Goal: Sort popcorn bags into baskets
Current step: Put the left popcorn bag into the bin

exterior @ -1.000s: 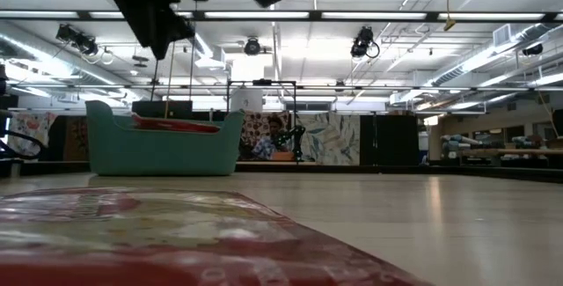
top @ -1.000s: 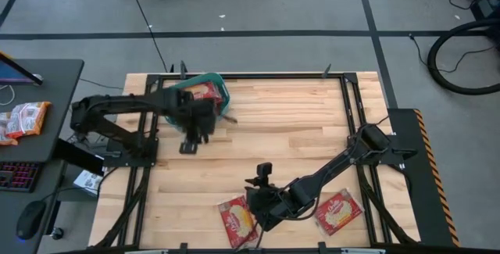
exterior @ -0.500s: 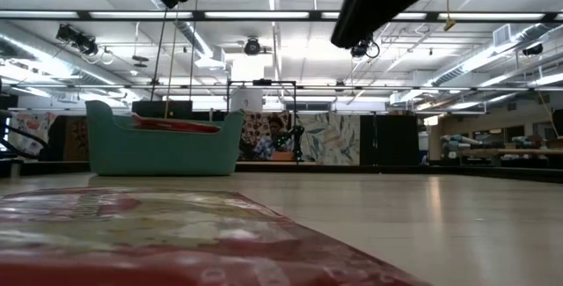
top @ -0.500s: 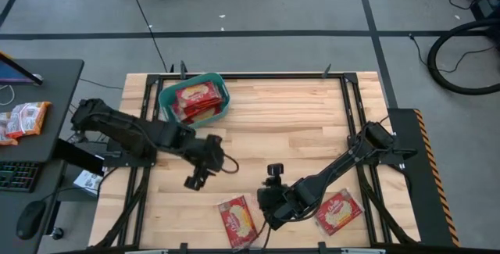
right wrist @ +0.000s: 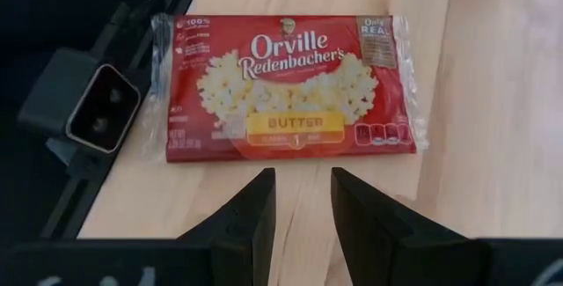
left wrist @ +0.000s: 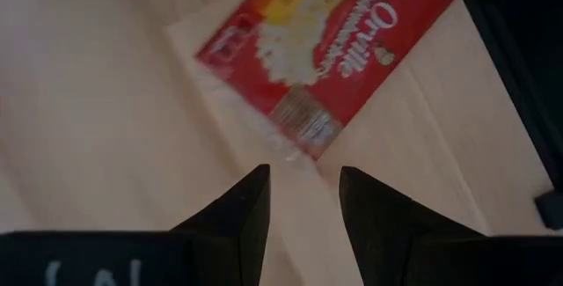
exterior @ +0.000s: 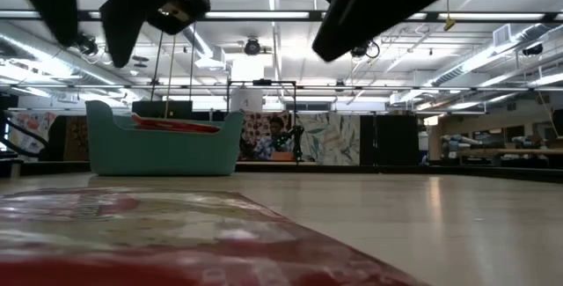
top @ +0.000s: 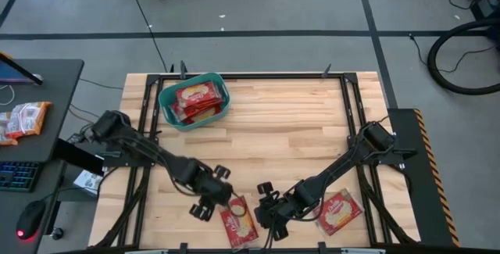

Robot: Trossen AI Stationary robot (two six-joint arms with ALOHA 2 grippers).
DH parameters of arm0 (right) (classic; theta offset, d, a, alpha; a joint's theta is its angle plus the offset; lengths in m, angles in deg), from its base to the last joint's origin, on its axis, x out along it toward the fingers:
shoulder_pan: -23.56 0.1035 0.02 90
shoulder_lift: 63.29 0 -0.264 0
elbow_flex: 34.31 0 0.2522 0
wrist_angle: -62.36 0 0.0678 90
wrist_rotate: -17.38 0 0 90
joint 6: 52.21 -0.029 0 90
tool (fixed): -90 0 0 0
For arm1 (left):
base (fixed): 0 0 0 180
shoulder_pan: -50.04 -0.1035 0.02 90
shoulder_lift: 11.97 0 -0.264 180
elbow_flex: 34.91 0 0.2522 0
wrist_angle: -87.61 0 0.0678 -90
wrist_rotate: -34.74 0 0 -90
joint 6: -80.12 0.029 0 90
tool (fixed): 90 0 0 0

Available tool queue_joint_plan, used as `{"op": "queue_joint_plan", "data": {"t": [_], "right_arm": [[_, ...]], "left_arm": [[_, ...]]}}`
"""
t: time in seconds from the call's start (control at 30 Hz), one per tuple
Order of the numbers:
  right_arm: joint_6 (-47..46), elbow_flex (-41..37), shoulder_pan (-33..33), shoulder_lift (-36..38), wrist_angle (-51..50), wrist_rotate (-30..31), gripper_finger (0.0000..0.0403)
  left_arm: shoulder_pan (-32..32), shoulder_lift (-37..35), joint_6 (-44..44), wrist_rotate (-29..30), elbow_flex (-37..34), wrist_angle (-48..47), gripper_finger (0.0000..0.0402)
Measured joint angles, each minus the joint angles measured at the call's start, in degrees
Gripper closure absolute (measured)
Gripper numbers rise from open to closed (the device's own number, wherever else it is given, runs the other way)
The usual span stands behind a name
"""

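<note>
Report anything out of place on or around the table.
Orange-and-white packets lie on the dark side desk left of the table, away from the teal basket. Two bags wait at the near edge.

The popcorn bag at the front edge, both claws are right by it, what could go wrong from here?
1. The left claw and right claw flank the same popcorn bag, so the arms could collide.
2. That bag lies flat by the table's front edge; a nudge might push it off.
</note>
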Motion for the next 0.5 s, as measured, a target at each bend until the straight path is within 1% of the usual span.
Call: {"op": "queue_joint_plan", "data": {"t": [0.2, 0.3, 0.37, 0.4, 0.5], "right_arm": [[-1.72, -2.85, -0.13, -0.20, 4.42, -1.09, 0.0286], [-0.21, -4.52, -0.15, -0.75, 7.48, -0.35, 0.0286], [2.22, -5.57, 0.06, -1.25, 10.55, 1.76, 0.0286], [3.82, -5.86, 0.34, -1.36, 10.37, 3.41, 0.0286], [11.47, -5.93, 1.35, -2.02, 11.49, 7.72, 0.0286]], "left_arm": [[2.33, 5.62, -0.01, 0.16, 0.00, 4.39, 0.0260], [2.77, 8.36, 0.00, 0.37, 0.00, 7.10, 0.0260], [2.99, 9.85, 0.00, 0.55, 0.00, 8.46, 0.0260], [3.18, 10.49, 0.02, 0.55, 0.00, 9.30, 0.0260], [3.23, 12.38, -0.02, 0.73, 0.02, 10.65, 0.0260]]}}
